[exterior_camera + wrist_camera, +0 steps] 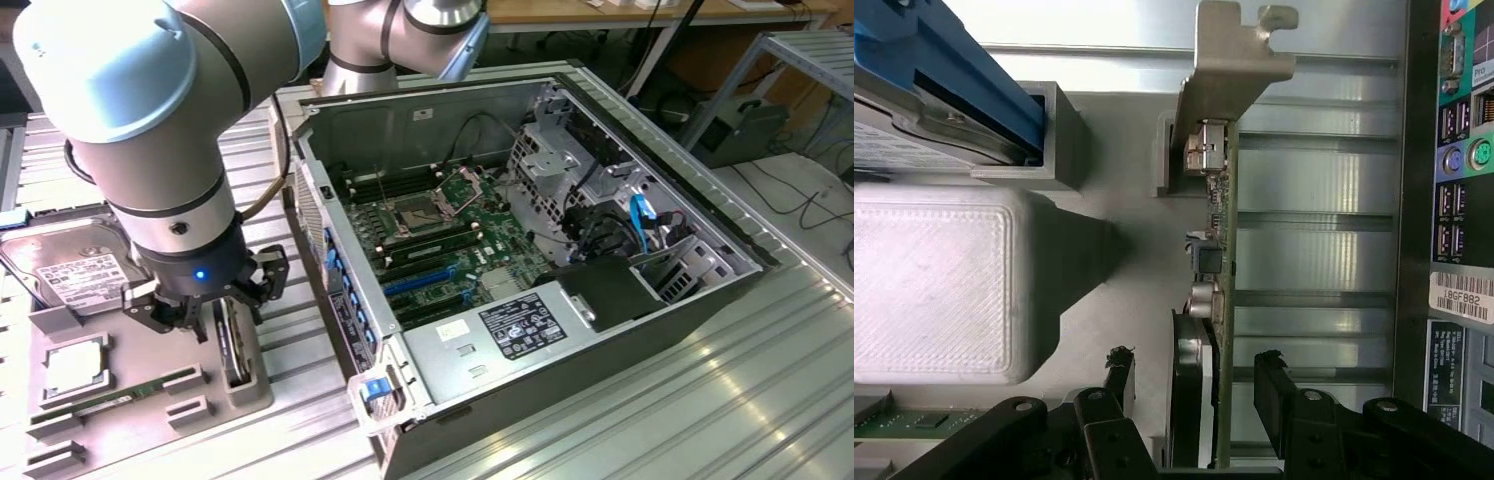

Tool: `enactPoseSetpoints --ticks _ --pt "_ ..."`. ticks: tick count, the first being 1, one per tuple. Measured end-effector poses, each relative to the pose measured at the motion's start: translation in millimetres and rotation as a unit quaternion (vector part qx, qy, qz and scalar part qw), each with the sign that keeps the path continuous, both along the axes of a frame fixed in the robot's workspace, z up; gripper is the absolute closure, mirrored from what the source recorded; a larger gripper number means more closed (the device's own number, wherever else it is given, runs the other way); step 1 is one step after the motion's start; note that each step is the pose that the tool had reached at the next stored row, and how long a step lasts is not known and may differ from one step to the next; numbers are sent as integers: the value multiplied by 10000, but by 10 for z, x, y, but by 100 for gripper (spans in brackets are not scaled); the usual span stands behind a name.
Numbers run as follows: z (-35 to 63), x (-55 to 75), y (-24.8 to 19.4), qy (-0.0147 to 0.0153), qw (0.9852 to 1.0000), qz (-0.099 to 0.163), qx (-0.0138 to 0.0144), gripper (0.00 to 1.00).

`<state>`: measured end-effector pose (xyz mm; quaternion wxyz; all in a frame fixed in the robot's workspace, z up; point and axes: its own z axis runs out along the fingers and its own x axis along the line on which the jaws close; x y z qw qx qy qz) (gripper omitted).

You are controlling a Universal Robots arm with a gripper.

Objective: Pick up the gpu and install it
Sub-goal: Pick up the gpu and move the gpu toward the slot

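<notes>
The gpu (238, 352) stands on edge in a slot of the grey parts tray (147, 430), at the exterior view's left of the open computer case (534, 250). In the wrist view the gpu (1219, 290) is a thin dark board seen edge-on, with its silver bracket (1234, 60) at the far end. My gripper (214, 318) hangs directly over the card, open. In the wrist view the gripper (1194, 378) straddles the card's near end, one black finger on each side with a small gap to the board. Nothing is held.
The tray also carries a silver hard drive (74, 270), a white square block (74, 365) and a green memory stick (120, 395). Blue expansion slots (427, 280) lie on the motherboard inside the case. The case's rear ports (1454, 150) run close beside the card.
</notes>
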<state>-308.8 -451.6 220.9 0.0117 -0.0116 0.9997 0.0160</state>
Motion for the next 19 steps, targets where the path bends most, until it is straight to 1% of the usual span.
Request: enactPoseSetpoints --ticks 5,10,16,18,19 --pt "-1 -2 0 -1 10000 0 1 40" --pt "-1 -25 -1 -9 10000 0 5 40" --pt "-1 -25 -1 -9 10000 0 5 40" --pt "-1 -25 -1 -9 10000 0 5 41" --pt "-1 -25 -1 -9 10000 0 5 49"
